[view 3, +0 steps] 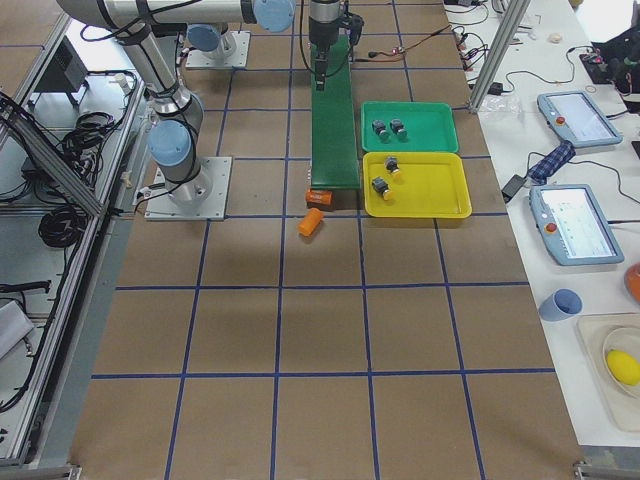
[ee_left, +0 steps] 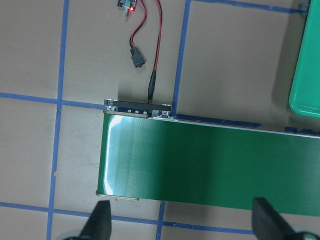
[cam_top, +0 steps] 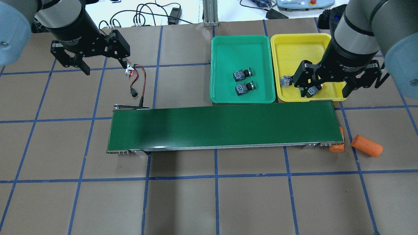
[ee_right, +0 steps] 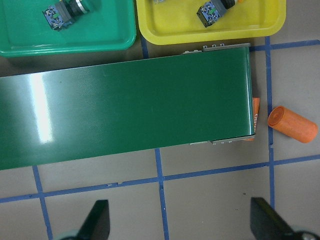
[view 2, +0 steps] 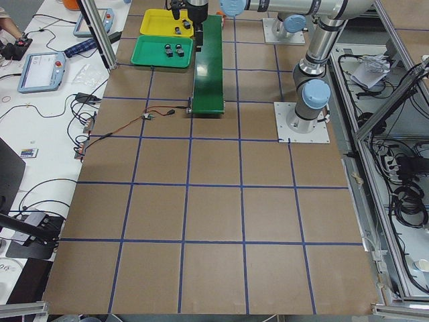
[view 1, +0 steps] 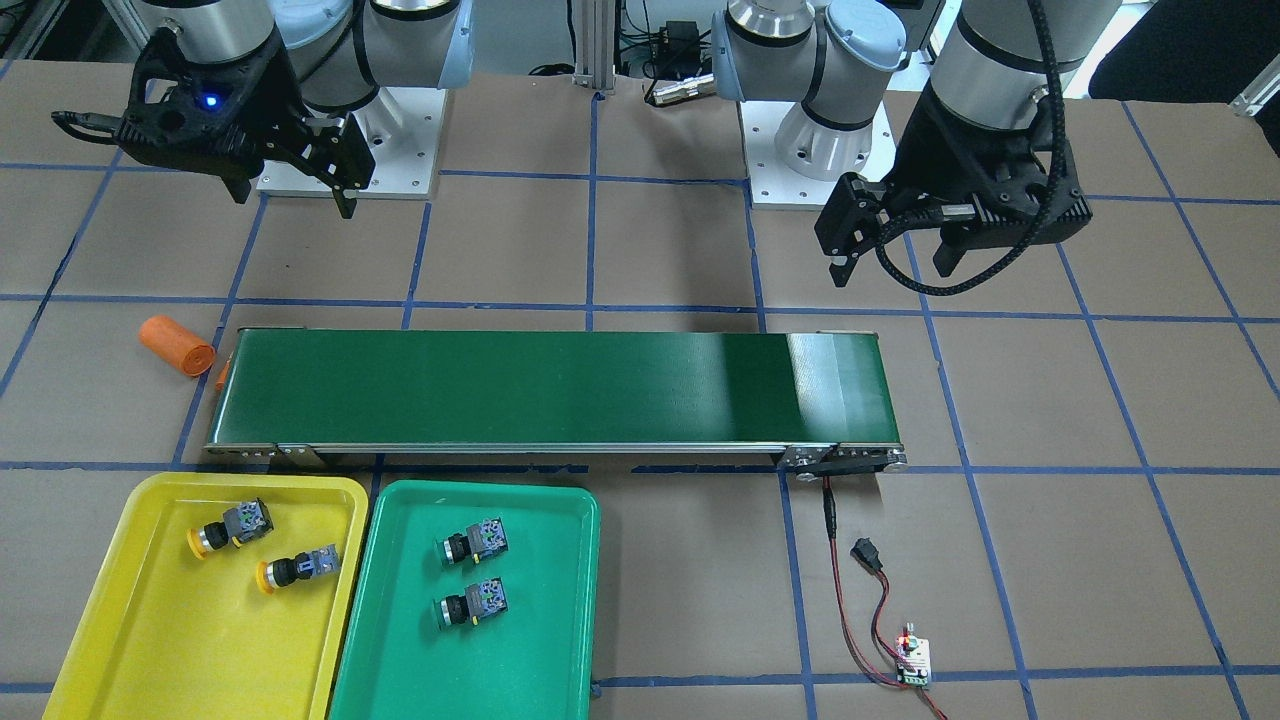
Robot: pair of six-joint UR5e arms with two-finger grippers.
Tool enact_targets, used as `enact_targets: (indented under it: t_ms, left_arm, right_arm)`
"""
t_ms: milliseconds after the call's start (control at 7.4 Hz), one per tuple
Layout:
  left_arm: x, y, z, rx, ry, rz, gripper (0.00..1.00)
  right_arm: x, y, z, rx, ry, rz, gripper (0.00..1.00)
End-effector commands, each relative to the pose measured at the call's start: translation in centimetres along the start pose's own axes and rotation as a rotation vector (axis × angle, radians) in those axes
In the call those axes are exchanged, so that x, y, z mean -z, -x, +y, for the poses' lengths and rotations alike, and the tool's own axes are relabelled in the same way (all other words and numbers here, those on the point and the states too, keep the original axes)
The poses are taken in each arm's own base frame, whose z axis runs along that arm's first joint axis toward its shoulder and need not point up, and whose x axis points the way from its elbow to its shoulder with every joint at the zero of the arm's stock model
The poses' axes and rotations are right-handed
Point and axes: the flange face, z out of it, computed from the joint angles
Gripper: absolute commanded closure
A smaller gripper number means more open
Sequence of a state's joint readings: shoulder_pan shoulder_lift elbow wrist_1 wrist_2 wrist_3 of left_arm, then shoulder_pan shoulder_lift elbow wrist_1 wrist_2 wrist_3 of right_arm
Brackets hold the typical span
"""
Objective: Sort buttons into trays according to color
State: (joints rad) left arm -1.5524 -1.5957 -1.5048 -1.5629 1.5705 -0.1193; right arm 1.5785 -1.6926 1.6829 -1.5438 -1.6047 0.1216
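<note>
The belt [view 1: 550, 385] runs lengthwise across the middle of the table [view 1: 650, 240]. Just beside its side away from the robot, at its right end, sit the outer tray [view 1: 180, 620] and, next to it toward the table's middle, the inner tray [view 1: 500, 650], each holding two buttons [view 1: 230, 527] [view 1: 298, 568] [view 1: 472, 542] [view 1: 471, 604]. A cylinder [view 1: 176, 345] lies off the belt's right end, and a circuit board [view 1: 914, 662] lies near its left end, toward the operators' edge.
</note>
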Motion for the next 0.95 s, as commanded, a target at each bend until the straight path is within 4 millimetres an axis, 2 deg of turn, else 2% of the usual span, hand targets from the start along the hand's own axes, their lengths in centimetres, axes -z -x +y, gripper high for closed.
enact_targets:
  t_ms: [0,541,676,811]
  left_arm:
    - [0.26,0.02,0.16,0.0,-0.005,0.0,0.0]
    - [-0.37,-0.06,-0.24,0.0,0.006,0.002,0.0]
    - [0.02,0.03,0.07,-0.001,0.0,-0.002,0.0]
    - [-0.53,-0.02,-0.2,0.0,0.01,-0.002,0.0]
  right_arm:
    - [-0.14,0.22,-0.08,-0.003,0.007,-0.047,0.0]
    - [-0.27,0.2,0.1,-0.012,0.012,-0.047,0.0]
    - [-0.35,0.14,0.08,-0.013,0.013,-0.047,0.0]
    - [-0.55,0.22,0.14,-0.015,0.016,-0.048,0.0]
